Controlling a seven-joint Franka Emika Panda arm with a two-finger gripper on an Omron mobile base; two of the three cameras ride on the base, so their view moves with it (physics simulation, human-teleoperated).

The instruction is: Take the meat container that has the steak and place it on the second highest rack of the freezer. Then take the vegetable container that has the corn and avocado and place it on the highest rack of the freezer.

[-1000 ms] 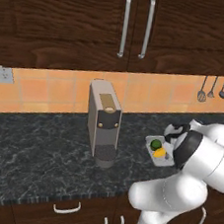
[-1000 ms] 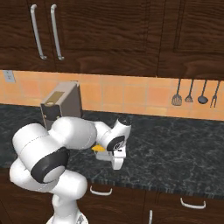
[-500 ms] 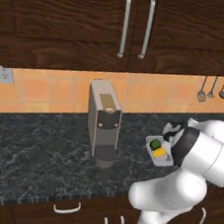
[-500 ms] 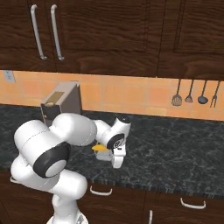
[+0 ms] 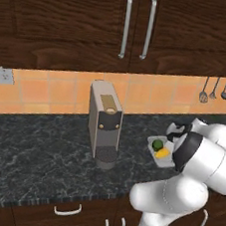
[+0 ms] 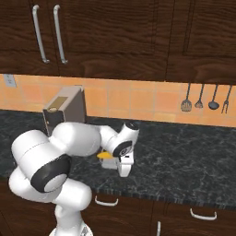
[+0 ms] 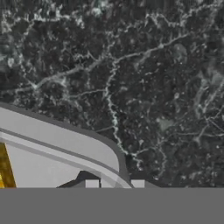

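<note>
The vegetable container (image 5: 165,161) is a pale shallow tub on the dark counter, to the right of the coffee machine. It holds the round dark-green avocado (image 5: 157,144) and the yellow corn (image 5: 163,152). My gripper (image 7: 114,184) is low at the tub's near corner. Its fingertips (image 7: 92,183) stand close together on either side of the container's rim (image 7: 57,144), shut on it. The corn (image 7: 5,171) shows at the left edge of the hand view. In the right base view my hand (image 6: 123,168) covers most of the tub beside the corn (image 6: 106,156). The meat container, the steak and the freezer are out of view.
A grey coffee machine (image 5: 103,126) stands on the black stone counter (image 5: 34,160) left of the tub. Cooking utensils (image 6: 203,99) hang on the orange tiled wall. Dark wall cabinets (image 5: 136,22) hang above, drawers below the counter edge.
The arm has stayed almost still, with the hand low at the container. The tub, corn and avocado have shifted slightly.
</note>
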